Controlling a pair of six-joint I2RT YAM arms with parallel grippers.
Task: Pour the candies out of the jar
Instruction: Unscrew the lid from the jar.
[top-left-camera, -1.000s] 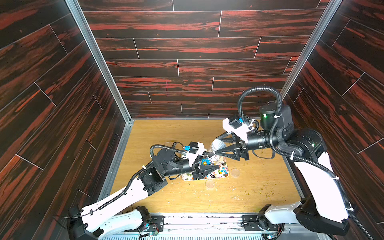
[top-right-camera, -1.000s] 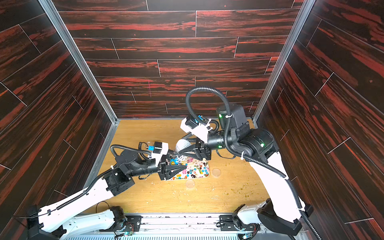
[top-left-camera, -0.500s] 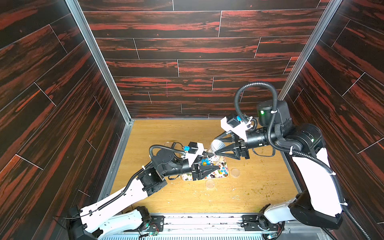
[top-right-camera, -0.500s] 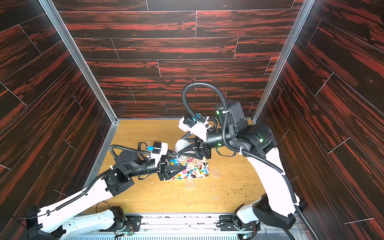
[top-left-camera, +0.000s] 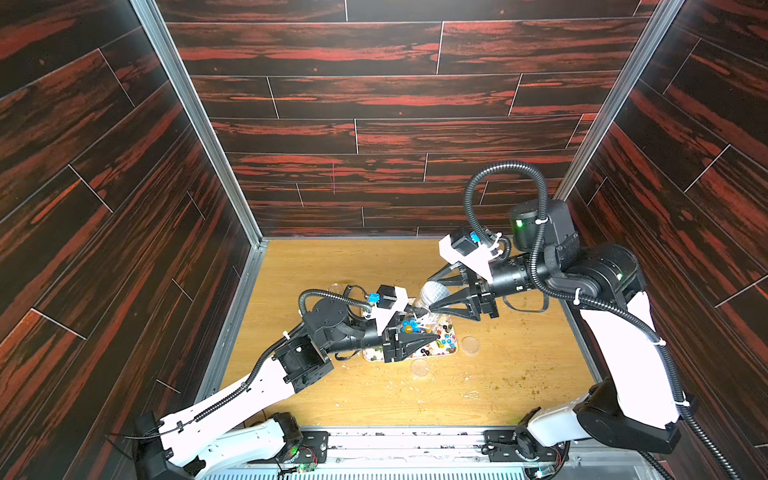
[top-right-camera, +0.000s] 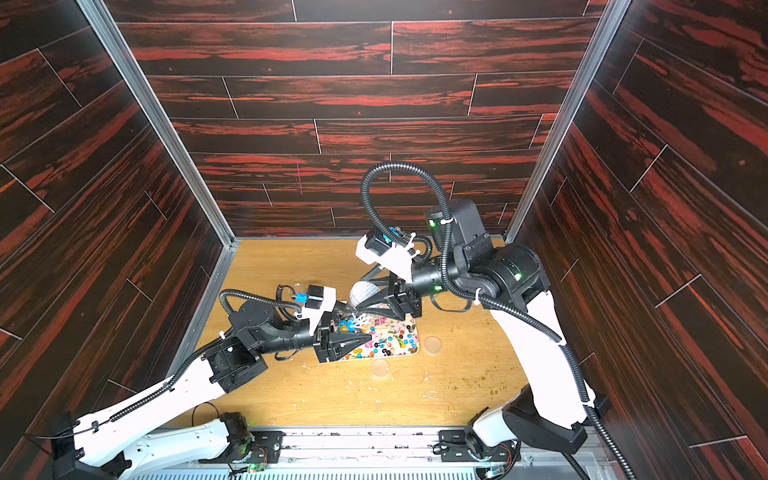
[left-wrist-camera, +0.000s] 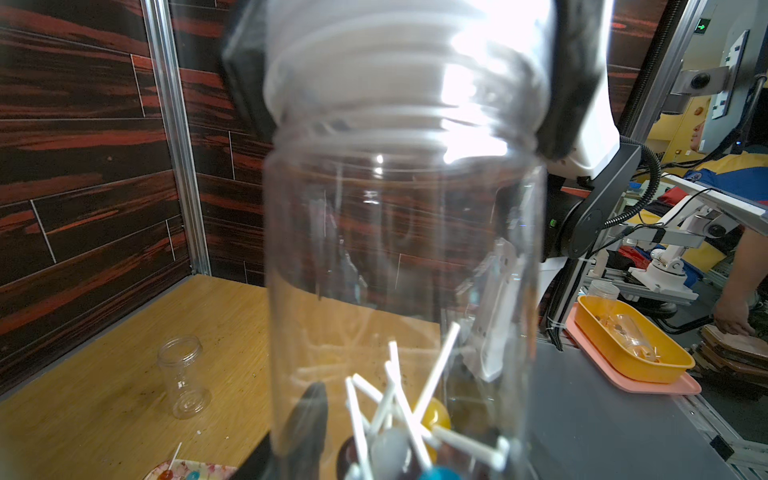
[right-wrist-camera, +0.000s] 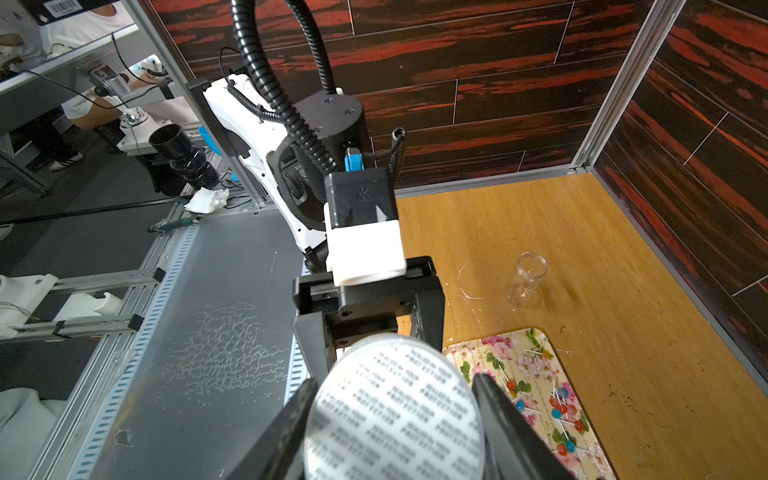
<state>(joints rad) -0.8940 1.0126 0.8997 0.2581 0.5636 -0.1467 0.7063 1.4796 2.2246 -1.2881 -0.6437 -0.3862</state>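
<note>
Jar (top-left-camera: 415, 313) at centre of both top views, tilted over tray (top-left-camera: 452, 351); left gripper (top-left-camera: 424, 332) clamps its base, right gripper (top-left-camera: 430, 294) pinches its lid (top-left-camera: 433, 288). Left wrist: candies (left-wrist-camera: 432, 415) at frame bottom inside jar (left-wrist-camera: 399, 249). Right wrist: jaws flank lid (right-wrist-camera: 395, 407), more candies (right-wrist-camera: 557, 409) lower right on tray (right-wrist-camera: 519, 353).

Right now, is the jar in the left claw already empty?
No, in the left wrist view several candies on white sticks lie at the base of the jar.

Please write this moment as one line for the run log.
left gripper: holds jar | right gripper: grips lid on jar mouth | candies: some in jar, some on tray
</note>
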